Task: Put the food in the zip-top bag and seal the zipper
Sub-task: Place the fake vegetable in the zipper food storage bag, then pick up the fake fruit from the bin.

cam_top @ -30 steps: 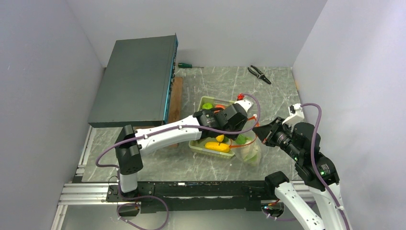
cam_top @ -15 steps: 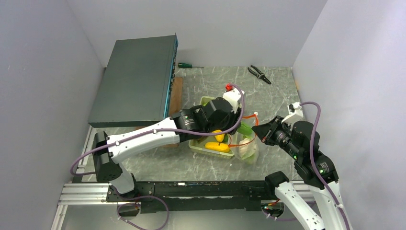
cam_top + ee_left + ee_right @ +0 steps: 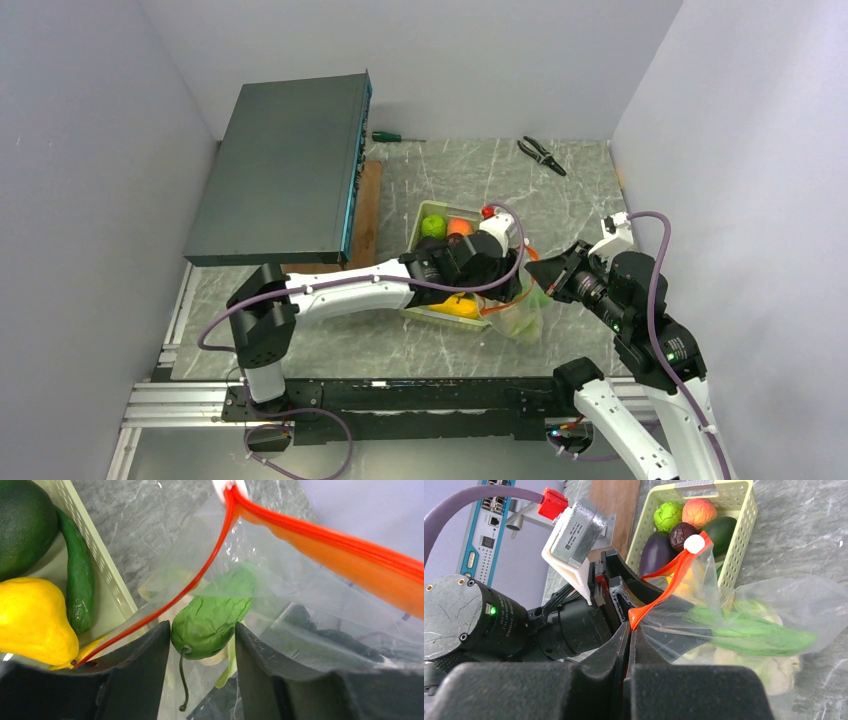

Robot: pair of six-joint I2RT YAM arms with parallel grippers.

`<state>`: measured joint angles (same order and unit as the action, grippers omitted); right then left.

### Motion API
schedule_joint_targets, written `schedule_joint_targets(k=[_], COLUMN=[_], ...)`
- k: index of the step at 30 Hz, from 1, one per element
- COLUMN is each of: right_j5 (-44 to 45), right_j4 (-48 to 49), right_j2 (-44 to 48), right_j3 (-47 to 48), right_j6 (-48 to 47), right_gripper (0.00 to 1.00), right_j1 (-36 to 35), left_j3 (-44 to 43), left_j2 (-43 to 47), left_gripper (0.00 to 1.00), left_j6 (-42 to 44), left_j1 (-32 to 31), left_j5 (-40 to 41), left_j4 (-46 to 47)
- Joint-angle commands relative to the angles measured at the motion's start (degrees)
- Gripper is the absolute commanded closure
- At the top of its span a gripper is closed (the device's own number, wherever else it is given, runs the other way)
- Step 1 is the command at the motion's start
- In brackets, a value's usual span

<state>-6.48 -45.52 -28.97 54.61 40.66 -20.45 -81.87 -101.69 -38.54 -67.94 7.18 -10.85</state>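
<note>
The clear zip-top bag (image 3: 522, 320) lies right of the pale green tray (image 3: 424, 211), its mouth held up. My right gripper (image 3: 533, 268) (image 3: 630, 628) is shut on the red-orange zipper strip (image 3: 674, 577), near its white slider tab (image 3: 694, 543). My left gripper (image 3: 514, 291) (image 3: 202, 628) reaches into the bag mouth (image 3: 280, 560), opening around the bright green piece (image 3: 212, 615), which shows inside the bag (image 3: 749, 630). The white cauliflower (image 3: 769, 672) lies at the bag's bottom. The orange-yellow round piece (image 3: 699, 511) and small dark purple piece (image 3: 681, 534) sit in the tray.
The tray also holds a green ball (image 3: 667, 516), an eggplant (image 3: 655, 555), a dark green avocado (image 3: 720, 530), a yellow pear (image 3: 30, 620) and a cucumber (image 3: 80, 580). A big dark box (image 3: 285, 170) stands at the left. Pliers (image 3: 541, 154) and a screwdriver (image 3: 386, 136) lie at the back.
My left gripper has moved rightward and down into the bag mouth, where the bright green piece already was. My right gripper has kept still, holding the zipper.
</note>
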Motion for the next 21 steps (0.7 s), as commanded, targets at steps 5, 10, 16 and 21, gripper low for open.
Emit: schedule_joint_targets(k=[5,10,16,21], right_j5=[1.1,0.9,0.3,0.4], right_j4=[2.6,2.5,2.8,2.3], right_j2=[1.0,1.1,1.3,1.3], right_j3=[0.4,0.1,0.1,0.0], right_j6=[-0.4,-0.6,-0.2,-0.2], right_gripper=[1.0,1.0,1.0,1.0], right_j1=[-0.1,-0.1,-0.1,-0.1], left_j3=[7.2,11.5,10.4,8.4], left_j2=[9.8,15.3,15.6,13.1], left_gripper=[0.18,0.12,0.26,0.39], left_j6=[-2.9,-2.7,-1.5,-1.5], left_j1=[0.9,2.1,2.1,1.8], left_j5=[-2.2,-4.1,-5.5,-8.0], left_j4=[7.8,7.8,4.6,3.4])
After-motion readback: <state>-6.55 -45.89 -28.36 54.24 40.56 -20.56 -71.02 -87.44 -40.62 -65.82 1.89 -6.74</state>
